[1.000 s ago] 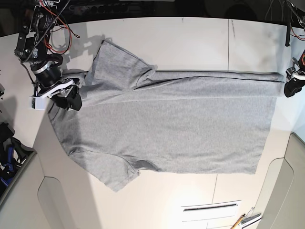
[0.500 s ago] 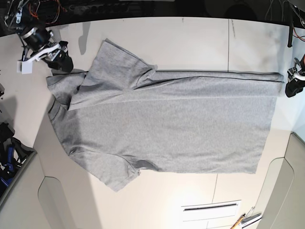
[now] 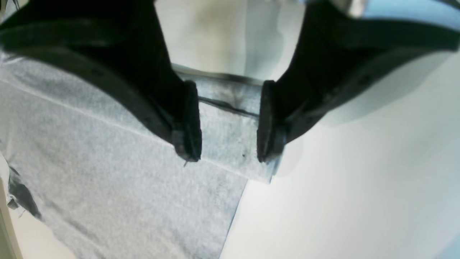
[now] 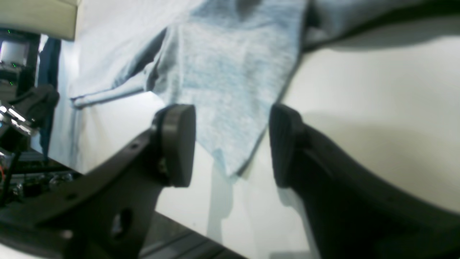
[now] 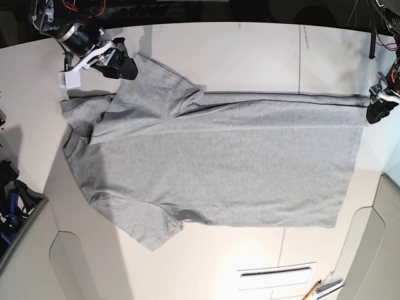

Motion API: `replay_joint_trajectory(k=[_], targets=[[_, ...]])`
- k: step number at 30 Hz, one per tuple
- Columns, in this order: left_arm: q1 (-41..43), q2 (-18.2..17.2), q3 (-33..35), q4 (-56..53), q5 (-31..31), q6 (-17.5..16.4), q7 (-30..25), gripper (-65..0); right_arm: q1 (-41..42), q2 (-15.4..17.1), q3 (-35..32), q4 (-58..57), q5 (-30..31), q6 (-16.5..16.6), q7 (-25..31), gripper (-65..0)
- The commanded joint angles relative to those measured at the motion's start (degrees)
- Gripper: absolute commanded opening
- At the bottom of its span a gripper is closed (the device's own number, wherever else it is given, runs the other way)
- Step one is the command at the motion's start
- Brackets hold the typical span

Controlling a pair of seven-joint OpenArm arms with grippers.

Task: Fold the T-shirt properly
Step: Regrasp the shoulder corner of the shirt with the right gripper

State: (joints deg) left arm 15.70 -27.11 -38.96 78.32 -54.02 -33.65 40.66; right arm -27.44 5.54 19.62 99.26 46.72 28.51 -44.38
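The grey T-shirt (image 5: pixel 219 162) lies spread flat on the white table (image 5: pixel 250 53), plain side up, with its far long edge folded over. My right gripper (image 5: pixel 127 67) stands open at the tip of the far sleeve. In the right wrist view that sleeve corner (image 4: pixel 230 108) lies on the table below the gap between the parted pads (image 4: pixel 176 144). My left gripper (image 5: pixel 375 114) hovers open at the far hem corner. In the left wrist view the folded hem corner (image 3: pixel 230 144) shows between the fingertips (image 3: pixel 188 140), which are not pinching it.
A pen and a small tool (image 5: pixel 322 289) lie at the near right edge, next to a slot in the table (image 5: pixel 275 272). Dark gear (image 5: pixel 11 200) sits off the left side. The table's dark back edge (image 5: pixel 187 12) runs just behind my right gripper.
My right gripper has left the shoulder area, risen toward the back and then swung right to the far sleeve's tip. The left gripper has shifted slightly toward the back. The shirt lies unchanged over the last half second.
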Motion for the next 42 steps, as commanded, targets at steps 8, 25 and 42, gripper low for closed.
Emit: replay_joint_trajectory(k=[8,25,42], targets=[[-0.2,-0.7,-0.5,0.8,-1.0,-0.7,-0.8,-36.1,1.5,0.0,-1.4,0.7,0.6,0.2,1.1,-65.0],[-0.2,-0.5,-0.5,0.8,-1.5,-0.7,-0.6,-36.1,-0.8,-2.3,-1.4,-1.0,-6.4,0.1,1.3,-25.1],[-0.2,-0.4,-0.5,0.8,-1.4,-0.7,-0.5,-36.2,1.9,-2.7,-7.4,-9.9,-4.0,0.5,1.8,-33.8]])
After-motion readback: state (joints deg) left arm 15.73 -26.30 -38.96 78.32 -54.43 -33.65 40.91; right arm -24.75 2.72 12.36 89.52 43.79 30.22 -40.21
